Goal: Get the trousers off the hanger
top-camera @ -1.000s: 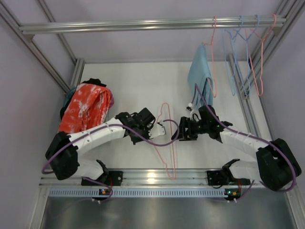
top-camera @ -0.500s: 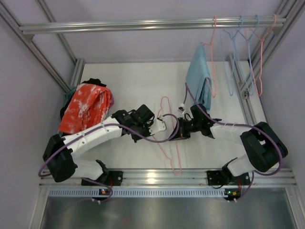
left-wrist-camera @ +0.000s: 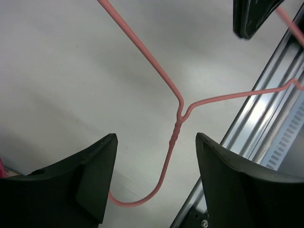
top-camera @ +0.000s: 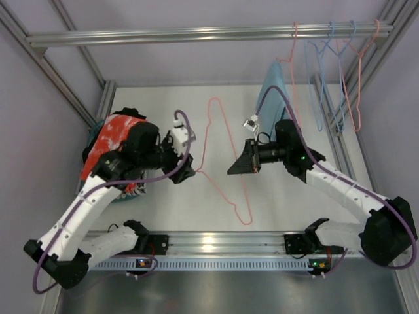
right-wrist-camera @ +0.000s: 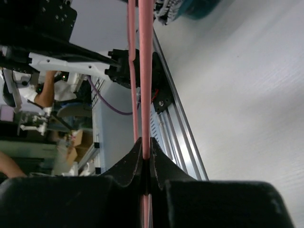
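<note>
**Right gripper** point(right-wrist-camera: 145, 149): fingers point(right-wrist-camera: 124, 167) pressed together on the pink wire hanger point(right-wrist-camera: 145, 71). The grip is on the long straight bar. A second strand of the same wire runs just beside the gripped one, outside the pads.

**Left gripper** point(left-wrist-camera: 156, 173): fingers point(left-wrist-camera: 92, 166) spread wide. The hanger's twisted neck and hook pass through the gap between them. In the left wrist view the hook's end passes behind the left finger.

**Hanger:** held off the table in the space between the two grippers. The neck is at the left gripper and the straight bar at the right gripper. One shoulder corner points toward the far rail and the other toward the near edge.

**Arms:** both raised above the table point(top-camera: 163, 118), with their wrists turned in toward each other.

**Orange-red trousers** point(top-camera: 105, 140): white-blotched pair, bunched on the table at its far left, against the frame. They lie well apart from the hanger and are partly covered by the left arm in the top view.

**Black trousers** point(top-camera: 129, 112): in the same heap, showing at the far edge of the orange-red pair.

**Overhead rail** point(top-camera: 196, 33): spans the far side of the frame. A light blue cloth point(top-camera: 270, 98) hangs below it, behind the right wrist.
</note>
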Motion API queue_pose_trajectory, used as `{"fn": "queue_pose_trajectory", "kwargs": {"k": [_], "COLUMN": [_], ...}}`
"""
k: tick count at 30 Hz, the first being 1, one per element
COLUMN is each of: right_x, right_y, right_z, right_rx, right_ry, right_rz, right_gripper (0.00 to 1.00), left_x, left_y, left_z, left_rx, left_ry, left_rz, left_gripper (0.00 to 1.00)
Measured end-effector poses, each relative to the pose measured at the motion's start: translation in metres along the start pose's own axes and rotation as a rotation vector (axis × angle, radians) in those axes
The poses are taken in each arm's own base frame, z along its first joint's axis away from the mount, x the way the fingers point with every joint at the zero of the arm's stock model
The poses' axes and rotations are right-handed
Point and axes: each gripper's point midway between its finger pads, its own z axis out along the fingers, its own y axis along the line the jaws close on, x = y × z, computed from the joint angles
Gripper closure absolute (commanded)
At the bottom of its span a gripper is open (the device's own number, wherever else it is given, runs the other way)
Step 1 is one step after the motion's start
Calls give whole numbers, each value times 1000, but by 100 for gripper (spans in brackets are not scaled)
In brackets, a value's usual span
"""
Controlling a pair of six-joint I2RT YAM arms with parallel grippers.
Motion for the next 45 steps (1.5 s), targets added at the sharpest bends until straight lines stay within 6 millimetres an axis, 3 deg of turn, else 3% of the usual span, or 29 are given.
{"fn": "queue_pose_trajectory", "kwargs": {"k": [5,9,11,17,23,27,30,31,34,37,38,42,45], "right_x": [-25,-22,-17,-10,-15,-25,-27,-27,-29,-36,-40,-54,-60], "right_y": [48,65,67,68,76,84,86,87,86,78,74,56,47], "right_z": [-18,-33,-38,-46,-48,-45,-41,-39,-36,-37,-37,-44,-59], "right_rx": [-52,-42,-32,-2,3,-6,-12,-13,-6,57,86,232,347], "right_ry": [-14,-7,5,36,38,35,43,47,54,34,23,-23,-54], "right_rz": [-216,-316,-335,-367,-413,-456,-470,-473,-485,-500,-503,-539,-587], "right_gripper": [100,100,100,100,100,100,100,100,100,60,36,10,4], "left_x": [-78,-111,-119,-121,-133,-138,-139,-140,-142,-143,-143,-141,-139], "left_y": [-2,-2,-6,-22,-34,-52,-64,-66,-64,-60,-59,-51,-37], "left_z": [-62,-84,-84,-65,-67,-56,-49,-47,-44,-39,-38,-32,-30], "left_rx": [33,107,184,425,499,521,542,543,535,512,505,473,422], "left_ry": [-319,-415,-424,-347,-357,-336,-314,-315,-318,-320,-319,-314,-320], "left_rz": [-80,-170,-210,-352,-374,-338,-335,-336,-369,-414,-430,-531,-647], "left_gripper": [22,15,9,10,18,35,66,97,100,100,100,100,100]}}
